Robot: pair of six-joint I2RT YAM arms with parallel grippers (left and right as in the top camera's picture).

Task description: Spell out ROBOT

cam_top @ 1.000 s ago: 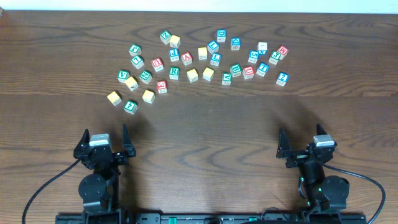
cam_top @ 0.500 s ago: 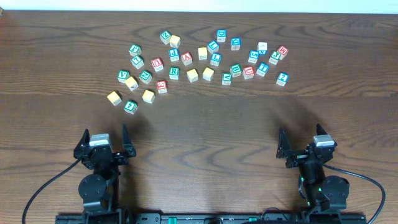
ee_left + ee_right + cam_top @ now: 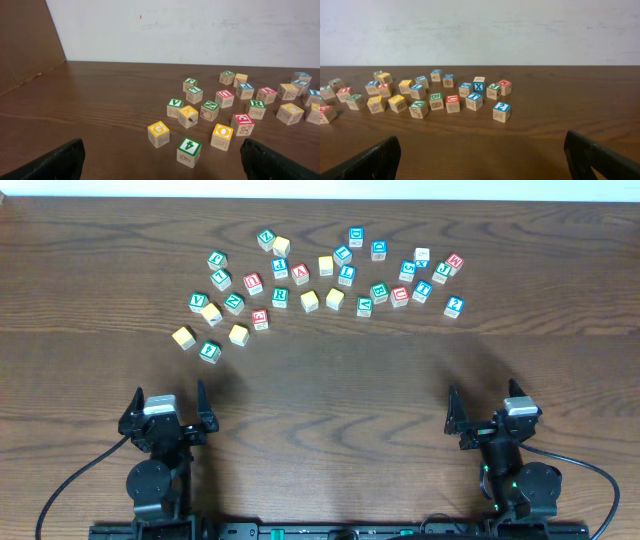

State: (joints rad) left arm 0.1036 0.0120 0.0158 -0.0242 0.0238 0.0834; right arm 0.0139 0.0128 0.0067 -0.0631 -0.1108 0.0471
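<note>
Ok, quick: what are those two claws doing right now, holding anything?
Left gripper: open, holding nothing.
Right gripper: open, holding nothing.

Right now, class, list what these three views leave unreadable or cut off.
Overhead: most cube letters are too small to read, as on the yellow cube at the cluster's left end.
Left wrist: the frame cuts off the right-edge cube.
Right wrist: the frame cuts the left-edge cube; far cubes overlap.
</note>
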